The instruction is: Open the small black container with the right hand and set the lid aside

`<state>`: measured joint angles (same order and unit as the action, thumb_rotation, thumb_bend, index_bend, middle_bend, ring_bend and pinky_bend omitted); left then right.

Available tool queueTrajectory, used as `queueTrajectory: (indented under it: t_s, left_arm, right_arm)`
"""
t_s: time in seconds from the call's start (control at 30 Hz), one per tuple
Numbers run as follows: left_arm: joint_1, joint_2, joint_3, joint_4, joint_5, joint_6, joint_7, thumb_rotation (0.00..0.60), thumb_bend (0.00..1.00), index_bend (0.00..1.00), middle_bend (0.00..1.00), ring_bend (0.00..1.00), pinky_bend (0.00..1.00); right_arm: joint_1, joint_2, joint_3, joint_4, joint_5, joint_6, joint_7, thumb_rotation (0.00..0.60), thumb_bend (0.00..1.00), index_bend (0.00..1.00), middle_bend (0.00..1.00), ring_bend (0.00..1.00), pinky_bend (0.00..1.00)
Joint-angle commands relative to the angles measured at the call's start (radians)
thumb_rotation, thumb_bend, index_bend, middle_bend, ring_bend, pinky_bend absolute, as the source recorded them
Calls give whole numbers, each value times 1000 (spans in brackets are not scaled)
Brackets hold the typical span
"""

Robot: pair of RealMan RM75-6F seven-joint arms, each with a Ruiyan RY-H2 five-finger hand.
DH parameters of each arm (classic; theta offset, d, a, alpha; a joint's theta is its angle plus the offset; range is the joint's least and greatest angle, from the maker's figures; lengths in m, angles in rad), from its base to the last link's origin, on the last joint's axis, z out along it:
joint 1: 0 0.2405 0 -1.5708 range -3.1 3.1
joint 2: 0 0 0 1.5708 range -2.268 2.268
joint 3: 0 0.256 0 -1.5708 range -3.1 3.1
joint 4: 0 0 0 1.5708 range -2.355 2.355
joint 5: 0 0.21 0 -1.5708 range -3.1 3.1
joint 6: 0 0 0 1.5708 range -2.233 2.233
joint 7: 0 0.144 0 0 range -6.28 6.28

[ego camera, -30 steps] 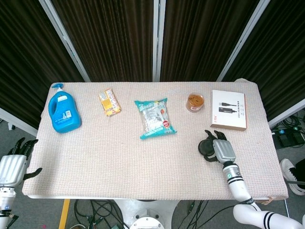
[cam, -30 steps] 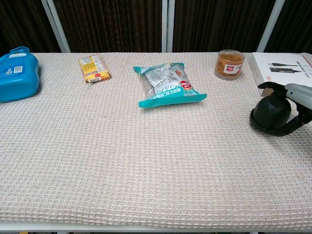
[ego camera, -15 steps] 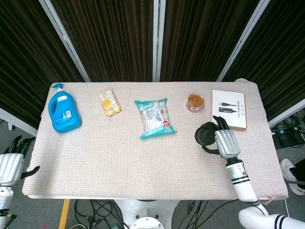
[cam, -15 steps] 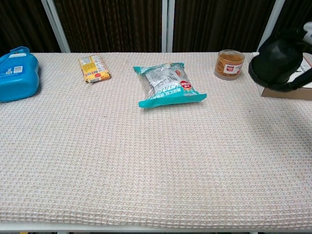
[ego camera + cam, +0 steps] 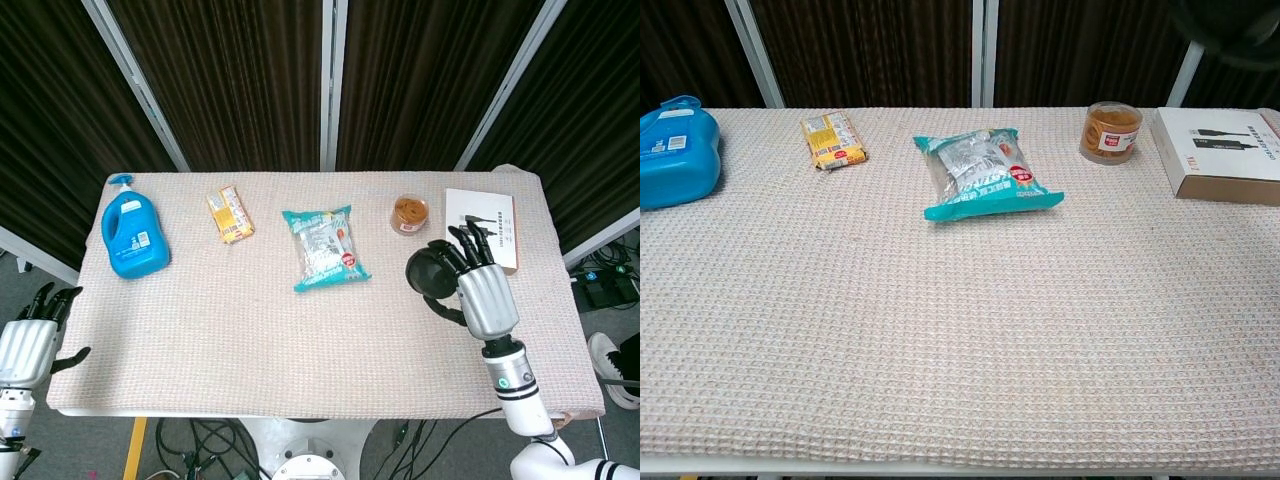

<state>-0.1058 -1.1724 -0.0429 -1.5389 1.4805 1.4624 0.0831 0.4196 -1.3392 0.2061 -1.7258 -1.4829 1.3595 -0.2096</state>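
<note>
My right hand (image 5: 487, 298) grips the small black container (image 5: 427, 276) and holds it well above the right side of the table. Its fingers wrap round the container's right side. Whether the lid still sits on it cannot be made out. In the chest view only the container's dark underside (image 5: 1232, 36) shows at the top right edge. My left hand (image 5: 27, 344) hangs off the table's near left corner, fingers apart and holding nothing.
On the woven cloth (image 5: 230, 310) lie a blue detergent bottle (image 5: 134, 237), a yellow snack bar (image 5: 230, 216), a teal snack bag (image 5: 326, 246), a small clear tub with brown contents (image 5: 409, 214) and a white box (image 5: 1228, 154) at the far right.
The right hand has lifted the black container off the table, up and slightly away from me; in the chest view it has risen almost out of frame. The left hand has barely shifted.
</note>
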Motion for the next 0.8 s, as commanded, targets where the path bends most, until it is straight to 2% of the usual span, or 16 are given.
queueTrajectory:
  t_s: [0.03,0.13,0.3,0.37,0.47,0.53,0.6,0.7,0.8]
  left_arm:
    - [0,3,-4,0,-7,0,2,600,132,143,179,81,319]
    - [-2,3,-8,-1,-12,-2,3,600,133,143,179,81,319]
    - [-4,-6,-4,-1,-4,-2,8,600,132,143,179,81,319]
    - [-5,-6,-2,-1,0,-1,11,600,132,143,179,81,319]
    - [-2,-3,-3,-2,0,4,9,600,132,143,179,81,319]
    - [-2,-2,-3,-2,-1,4,7,600,132,143,179,81,319]
    - [-2,-2,-3,-2,-2,2,5,600,132,143,179,81,319]
    - [-3,-4,1,0,-3,-3,5,600,132,143,179,81,319]
    - [-2,-8,2,6,-5,-7,0,600,132,143,179,81,319]
  right_arm:
    - [41,-80,-38,175,211,-255,3,600,170,383,459,104,0]
    - [35,-46,7,79,76,-108,37,600,169,383,460,106,0]
    - [-2,23,79,-103,-219,206,57,600,166,384,461,108,0]
    - [-18,28,95,-118,-317,306,60,600,163,383,461,108,0]
    - [-33,-4,99,-60,-390,397,59,600,161,383,461,109,0]
    - [-36,-28,82,1,-366,378,48,600,160,383,461,109,0]
    - [-33,-54,51,71,-279,289,32,600,161,383,461,109,0]
    - [-17,-79,4,136,-106,91,48,600,167,383,460,108,0]
    - [8,-81,-14,166,54,-95,48,600,173,383,460,108,0]
